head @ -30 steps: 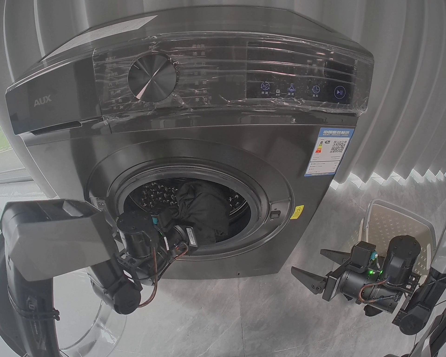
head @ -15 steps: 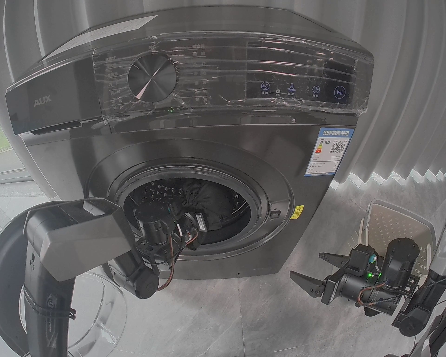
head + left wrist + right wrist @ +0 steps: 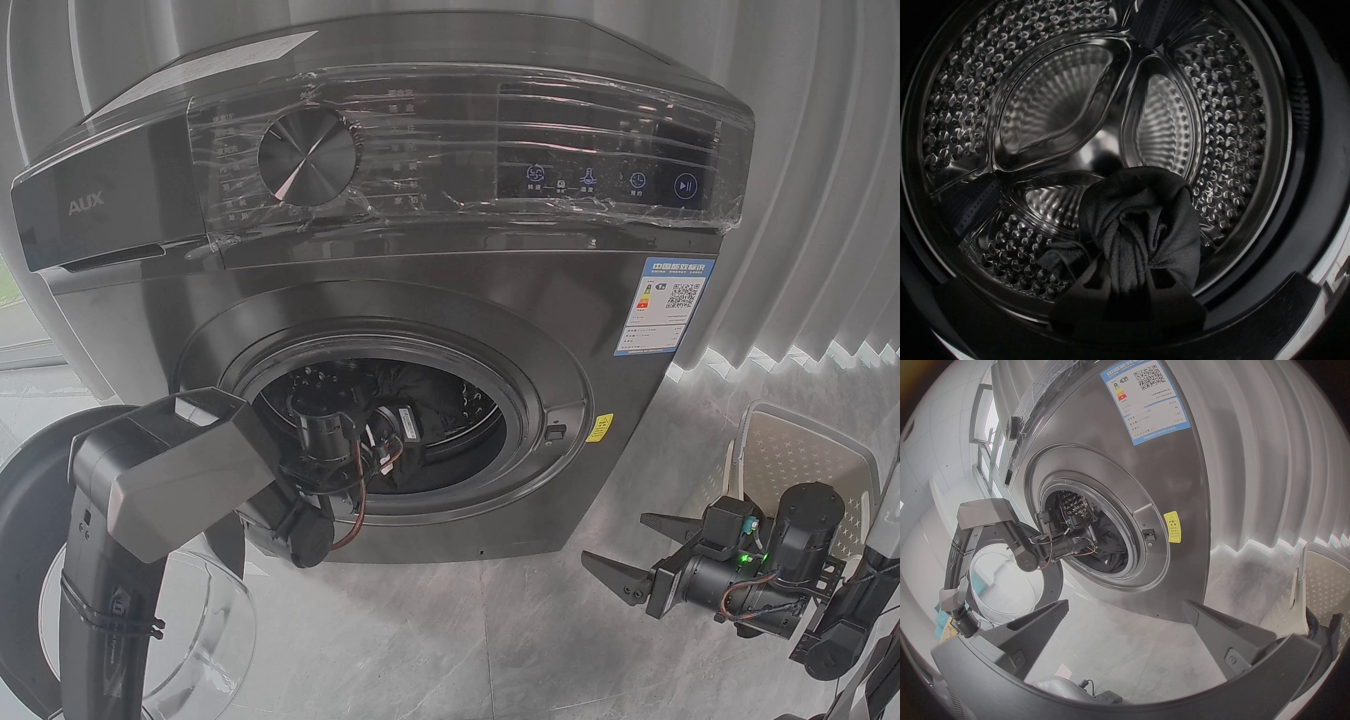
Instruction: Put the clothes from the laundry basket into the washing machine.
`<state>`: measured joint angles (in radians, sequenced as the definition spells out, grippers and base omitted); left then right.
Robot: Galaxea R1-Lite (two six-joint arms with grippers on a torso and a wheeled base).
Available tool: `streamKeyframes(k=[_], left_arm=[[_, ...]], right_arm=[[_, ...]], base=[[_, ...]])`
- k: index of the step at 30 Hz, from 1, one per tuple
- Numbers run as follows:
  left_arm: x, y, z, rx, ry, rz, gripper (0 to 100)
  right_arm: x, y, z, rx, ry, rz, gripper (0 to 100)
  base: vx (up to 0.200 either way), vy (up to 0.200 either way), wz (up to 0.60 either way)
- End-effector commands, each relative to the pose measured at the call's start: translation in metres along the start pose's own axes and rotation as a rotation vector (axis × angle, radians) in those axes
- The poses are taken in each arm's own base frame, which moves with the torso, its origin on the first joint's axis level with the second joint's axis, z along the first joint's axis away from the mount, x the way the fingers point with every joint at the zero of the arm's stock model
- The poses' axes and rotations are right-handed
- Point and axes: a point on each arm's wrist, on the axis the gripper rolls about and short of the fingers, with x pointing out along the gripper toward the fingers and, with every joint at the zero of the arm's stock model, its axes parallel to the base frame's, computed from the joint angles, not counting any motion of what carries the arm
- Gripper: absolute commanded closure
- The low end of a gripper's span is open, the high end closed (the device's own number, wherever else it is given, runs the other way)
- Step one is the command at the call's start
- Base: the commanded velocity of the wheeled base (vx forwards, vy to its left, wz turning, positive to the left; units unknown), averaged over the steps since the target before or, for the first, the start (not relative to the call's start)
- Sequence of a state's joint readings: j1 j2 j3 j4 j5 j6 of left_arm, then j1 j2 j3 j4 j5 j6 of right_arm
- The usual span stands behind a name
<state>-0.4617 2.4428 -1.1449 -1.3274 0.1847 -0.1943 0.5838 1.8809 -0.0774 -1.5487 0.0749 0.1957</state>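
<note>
The grey front-loading washing machine (image 3: 394, 281) stands with its round door swung open to the left. My left gripper (image 3: 1127, 281) is inside the steel drum (image 3: 1059, 103), shut on a bunched black garment (image 3: 1141, 220). From the head view, that arm's wrist (image 3: 375, 441) fills the lower part of the opening, with the black garment (image 3: 433, 394) behind it. My right gripper (image 3: 619, 542) hangs open and empty low over the floor, right of the machine and in front of the white laundry basket (image 3: 797, 450). What lies in the basket is hidden.
The open door's glass bowl (image 3: 187, 637) juts out at the lower left beside my left arm. Grey tiled floor (image 3: 487, 637) lies bare in front of the machine. White curtains (image 3: 825, 234) hang behind the basket.
My left arm has pushed forward, carrying the black garment deeper into the drum. The right gripper has barely moved and stays open.
</note>
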Motion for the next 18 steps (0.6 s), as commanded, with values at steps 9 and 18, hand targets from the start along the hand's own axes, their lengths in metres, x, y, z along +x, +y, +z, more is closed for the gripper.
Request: streamKeyframes(k=[9, 18], left_arm=[[0.054, -0.005, 0.001, -0.056, -0.058, 0.046, 100], [0.084, 0.001, 0.015, -0.067, -0.138, 0.085, 100]], right_arm=[[0.0, 0.002, -0.001, -0.002, 0.004, 0.009, 0], [0.0, 0.002, 0.0, -0.002, 0.002, 0.01, 0]], base=[[0.0, 0.0, 0.0], [0.0, 0.0, 0.0]])
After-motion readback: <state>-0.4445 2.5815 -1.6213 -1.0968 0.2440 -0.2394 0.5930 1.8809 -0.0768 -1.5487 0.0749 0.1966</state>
